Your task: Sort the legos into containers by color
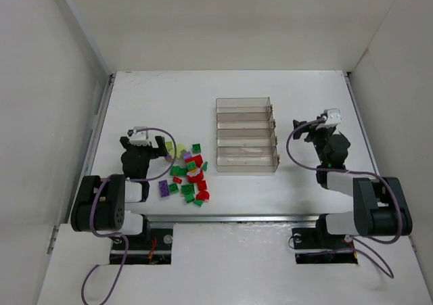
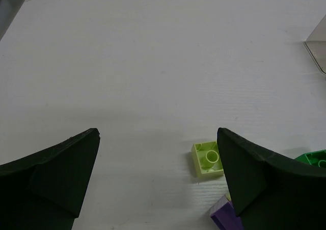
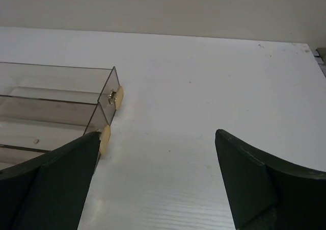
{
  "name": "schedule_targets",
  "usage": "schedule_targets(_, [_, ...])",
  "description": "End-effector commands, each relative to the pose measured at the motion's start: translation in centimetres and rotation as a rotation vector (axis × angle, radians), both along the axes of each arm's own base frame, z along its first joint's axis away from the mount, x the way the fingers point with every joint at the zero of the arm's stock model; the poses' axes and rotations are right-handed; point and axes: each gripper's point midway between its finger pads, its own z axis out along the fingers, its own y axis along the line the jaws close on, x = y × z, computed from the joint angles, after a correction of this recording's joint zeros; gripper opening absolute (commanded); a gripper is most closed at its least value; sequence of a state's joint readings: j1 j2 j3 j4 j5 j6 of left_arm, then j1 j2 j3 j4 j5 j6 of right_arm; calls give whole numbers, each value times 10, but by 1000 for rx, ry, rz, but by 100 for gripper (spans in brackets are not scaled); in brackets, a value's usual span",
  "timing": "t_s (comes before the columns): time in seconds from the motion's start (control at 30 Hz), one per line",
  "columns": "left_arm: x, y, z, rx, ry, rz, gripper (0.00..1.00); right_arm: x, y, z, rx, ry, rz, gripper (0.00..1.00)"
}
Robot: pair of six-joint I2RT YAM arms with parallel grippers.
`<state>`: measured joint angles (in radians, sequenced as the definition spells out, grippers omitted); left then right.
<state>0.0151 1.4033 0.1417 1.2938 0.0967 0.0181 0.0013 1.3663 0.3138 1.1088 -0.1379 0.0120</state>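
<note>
- Tray (image 1: 245,134) sits in the middle of the table (image 1: 304,88). Its four narrow compartments are stacked from far to near, and each one's long axis runs left to right.
- All the legos (image 1: 186,173) lie outside it, in a loose cluster on the table just left of the tray's near end. They are dark green, lime, red and purple, and they point in no common direction.
- From above, the bricks at the heart of the cluster overlap, so an exact count cannot be made.
- In the left wrist view, a lime brick (image 2: 208,159) lies hollow side up, just beside the inner edge of one finger. A purple brick (image 2: 224,214) and a green brick (image 2: 313,158) are partly hidden behind that finger.
- The left gripper (image 2: 158,133) hovers over bare table at the far left edge of the cluster, with its fingers spread wide and nothing between them.
- The right gripper (image 3: 158,133) is to the right of the tray, with its fingers also spread wide and nothing held.
- In the right wrist view, the tray's right end shows two brass-coloured knobs (image 3: 117,96). The rest of the tray is cut off by the frame edge and a finger.
</note>
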Motion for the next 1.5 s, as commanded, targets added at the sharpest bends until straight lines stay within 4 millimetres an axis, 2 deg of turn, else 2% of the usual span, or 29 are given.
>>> schedule_targets(0.0, [12,1,71,-9,-273,4,99,8,20,41,-57,-32,116,100])
schedule_targets(0.1, [12,0,69,-13,-263,20,99,11,34,82,-159,-77,150,100])
schedule_targets(0.13, [12,1,69,4,-264,21,99,11,36,108,-198,-135,134,100])
schedule_targets(0.2, [-1,-26,89,56,-345,-133,99,0,38,156,-292,-253,89,100])
schedule_targets(0.23, [-7,-37,77,105,-279,-222,99,-3,39,178,-289,-288,55,100])
schedule_targets(0.27, [-19,-48,123,241,-380,-330,99,-5,39,215,-291,-313,40,100])
schedule_targets(0.3, [-31,-81,129,384,-373,-555,99,-5,39,233,-312,-309,32,100])
schedule_targets(0.33, [-31,-90,150,469,-343,-613,99,-8,47,251,-346,-296,18,100])
schedule_targets(0.37, [-38,-89,186,579,-443,-576,99,-15,48,303,-393,-341,-21,100])
schedule_targets(0.4, [-30,-72,207,589,-452,-433,99,-2,49,283,-546,-224,-57,100])
schedule_targets(0.43, [-23,-63,235,629,-480,-348,99,0,44,294,-582,-170,-235,100])
schedule_targets(0.47, [-20,-47,251,629,-471,-252,99,-6,38,291,-568,-132,-312,100])
schedule_targets(0.53, [8,-13,248,659,-310,-64,100,3,36,296,-455,-60,-483,100])
schedule_targets(0.57, [14,-6,260,641,-217,-41,100,-1,38,294,-383,-17,-551,100])
schedule_targets(0.6, [32,-3,237,631,-80,-53,100,1,54,321,-315,-45,-475,100])
schedule_targets(0.63, [37,-3,228,611,5,-67,100,11,89,273,-371,128,-287,100])
schedule_targets(0.67, [39,-9,217,576,79,-109,100,13,120,266,-341,162,-111,100])
schedule_targets(0.7, [34,-13,208,563,171,-160,100,9,168,259,-281,182,145,100])
schedule_targets(0.8, [30,-27,180,402,225,-188,100,6,230,214,-179,303,355,100])
schedule_targets(0.83, [25,-28,175,374,219,-201,100,5,243,203,-165,333,389,100])
schedule_targets(0.87, [15,-37,181,361,176,-248,100,6,259,174,-152,417,424,100])
schedule_targets(0.9, [8,-43,175,351,169,-287,100,-2,275,164,-132,461,511,100])
schedule_targets(0.93, [-2,-49,152,419,188,-365,100,-7,286,156,-124,493,556,100])
schedule_targets(1.0, [-19,-61,128,498,206,-505,99,-9,293,144,-80,550,559,99])
schedule_targets(1.07, [-30,-62,79,568,361,-602,88,-14,297,128,-54,583,580,99])
schedule_targets(1.13, [-37,-59,50,587,497,-665,81,-18,299,131,-23,565,601,99])
schedule_targets(1.2, [-44,-60,27,555,655,-729,77,-24,301,119,-25,590,605,99])
schedule_targets(1.37, [-49,-74,8,534,721,-823,81,-30,304,105,-46,615,597,99])
schedule_targets(1.47, [-49,-71,-9,582,759,-794,79,-32,302,95,-55,636,594,99])
